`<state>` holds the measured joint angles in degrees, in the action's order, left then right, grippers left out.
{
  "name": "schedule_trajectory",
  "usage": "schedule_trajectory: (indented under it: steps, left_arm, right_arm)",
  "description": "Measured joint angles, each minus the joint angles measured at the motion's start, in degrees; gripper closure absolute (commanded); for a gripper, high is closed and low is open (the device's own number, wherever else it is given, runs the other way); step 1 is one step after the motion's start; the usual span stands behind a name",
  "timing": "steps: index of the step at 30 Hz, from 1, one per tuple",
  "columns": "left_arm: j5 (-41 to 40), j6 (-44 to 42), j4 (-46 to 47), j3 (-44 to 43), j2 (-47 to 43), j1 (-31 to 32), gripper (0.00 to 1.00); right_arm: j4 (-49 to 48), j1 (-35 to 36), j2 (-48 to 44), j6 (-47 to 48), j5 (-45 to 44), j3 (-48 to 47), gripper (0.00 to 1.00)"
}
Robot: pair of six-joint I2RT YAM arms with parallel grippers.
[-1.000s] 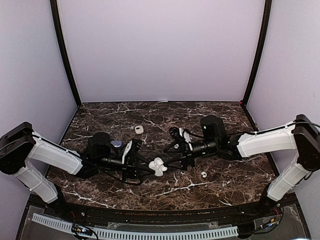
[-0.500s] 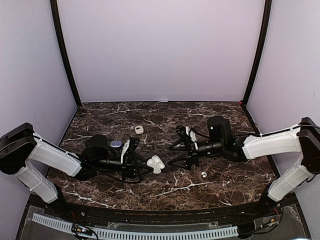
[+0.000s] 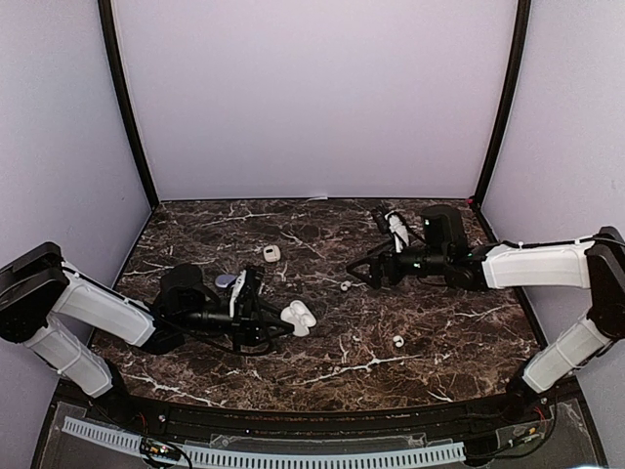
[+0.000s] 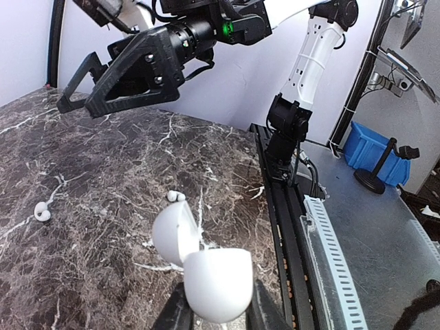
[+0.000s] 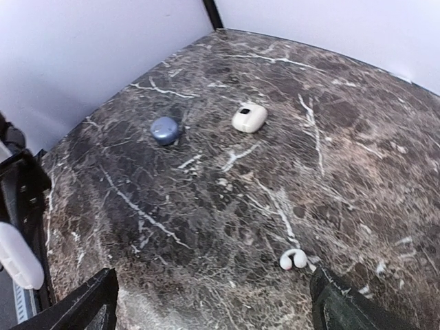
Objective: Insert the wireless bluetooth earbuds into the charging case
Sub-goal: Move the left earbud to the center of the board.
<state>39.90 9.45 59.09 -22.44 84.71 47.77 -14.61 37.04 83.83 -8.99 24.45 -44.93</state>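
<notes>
White charging case point(image 3: 298, 316), lid open, sat pinched in the left gripper point(image 4: 216, 313) toward the counter's point(image 3: 449, 371) front edge; right gripper point(image 5: 214, 306) gaped empty, one earbud point(image 3: 345, 285) lying near it, second earbud point(image 3: 397, 341) nearer that edge.

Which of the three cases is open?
The white case, held between the jaws of the left gripper: its lid is swung up. The cream case and the blue case lie closed on the table.

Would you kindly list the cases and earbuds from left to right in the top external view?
Blue case, beige case, open white case, farther earbud, nearer earbud.
</notes>
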Motion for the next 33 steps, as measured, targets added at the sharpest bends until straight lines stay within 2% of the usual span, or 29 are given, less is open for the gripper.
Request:
schedule_trajectory:
  steps: [5,9,13,16,20,33]
  left_arm:
    - [0.0,0.1,0.3,0.2,-0.1,0.0,0.82]
    - [0.0,0.3,1.2,0.5,-0.1,-0.2,0.82]
    - [0.0,0.7,2.2,0.7,-0.1,-0.4,0.82]
    - [-0.1,1.1,2.6,1.5,-0.3,-0.7,0.82]
    - [-0.3,1.6,3.0,2.4,-0.9,-0.8,0.82]
    - [-0.5,1.7,3.0,3.0,-3.2,-1.1,0.82]
  right_arm:
    - [4.8,-0.1,3.7,-3.5,-8.4,-1.5,0.14]
    - [9.7,-0.1,11.3,-5.9,-13.9,-6.8,0.25]
    - [13.1,-0.1,17.1,-6.6,-16.2,-11.5,0.31]
    - [14.7,-0.1,20.5,-6.6,-16.8,-14.5,0.42]
    - [16.0,-0.1,24.7,-6.8,-16.7,-18.4,0.52]
    - [19.1,-0.1,33.5,-6.0,-11.9,-27.7,0.58]
